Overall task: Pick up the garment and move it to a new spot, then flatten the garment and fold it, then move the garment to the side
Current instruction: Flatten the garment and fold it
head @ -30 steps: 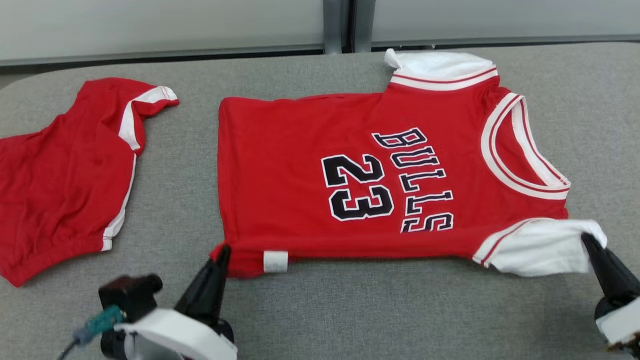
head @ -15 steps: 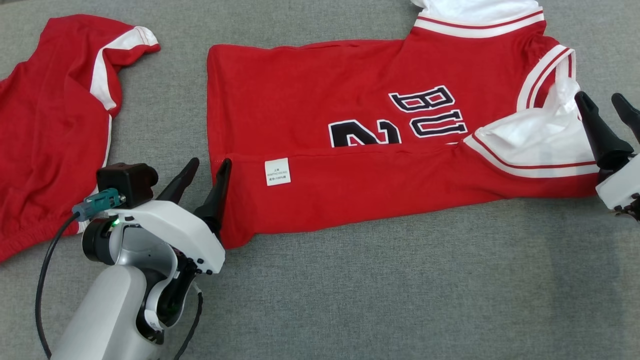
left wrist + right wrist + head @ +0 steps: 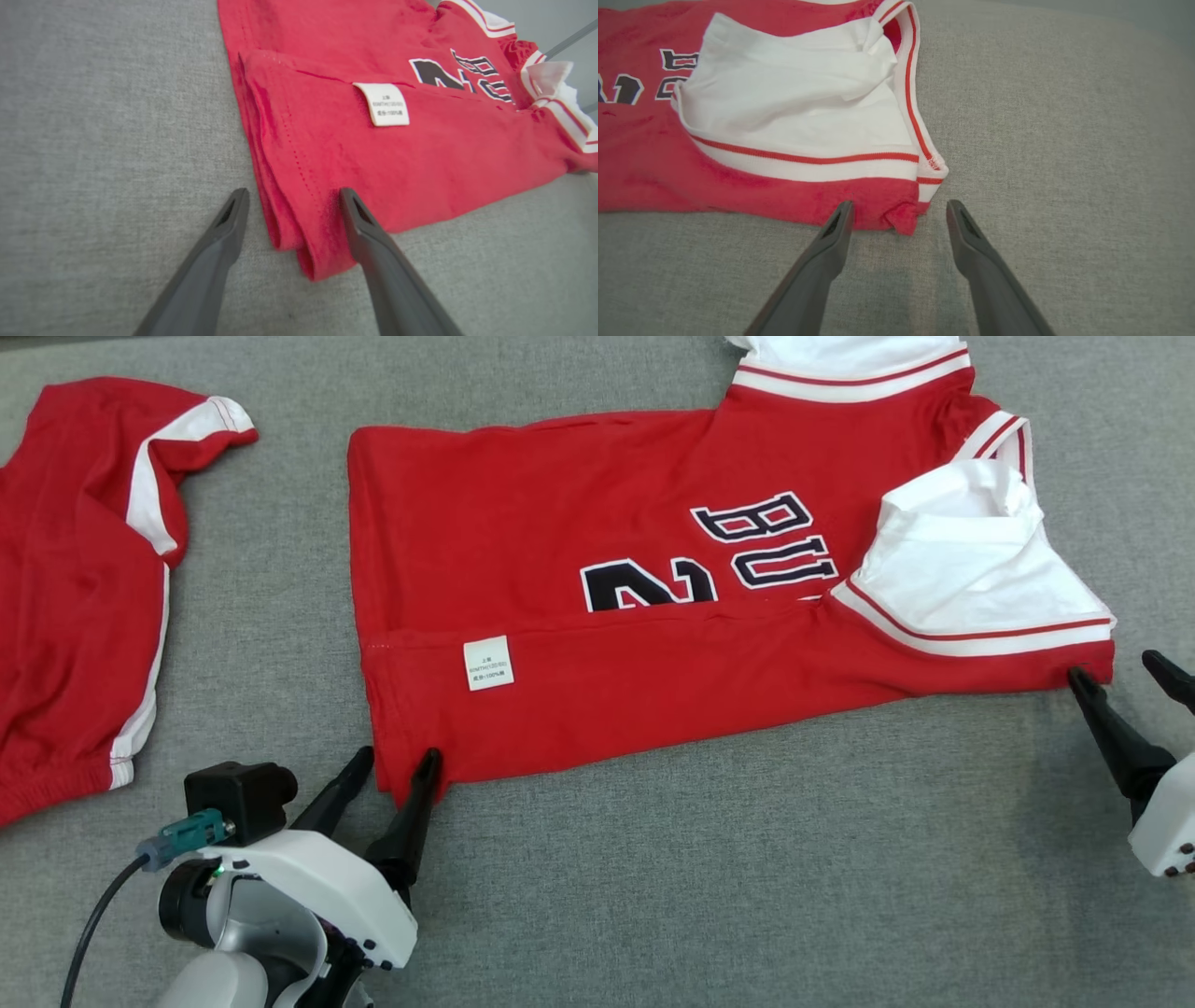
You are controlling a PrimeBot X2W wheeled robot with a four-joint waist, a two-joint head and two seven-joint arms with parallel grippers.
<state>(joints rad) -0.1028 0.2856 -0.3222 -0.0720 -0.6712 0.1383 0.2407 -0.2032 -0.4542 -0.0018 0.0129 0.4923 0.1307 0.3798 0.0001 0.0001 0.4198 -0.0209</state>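
The red jersey [image 3: 523, 523] lies on the grey bench [image 3: 747, 896], near edge folded over (care tag [image 3: 488, 663] up); left jaws and right jaws are spread, each straddling a corner.

Black, white-edged letters [image 3: 752, 519] "BU" stand on the jersey [image 3: 523, 504], well ahead and right of the left claw [image 3: 399, 756]. Beside them is a half-hidden "2" [image 3: 611, 593]. The white label [image 3: 488, 663] just ahead of that claw has print too small to read.

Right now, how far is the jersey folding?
Done: the jersey lies flat, its near edge folded over the number, label showing. In hand: nothing; left gripper and right gripper stand open at its near corners. Left: likely further folds, then moving it aside.
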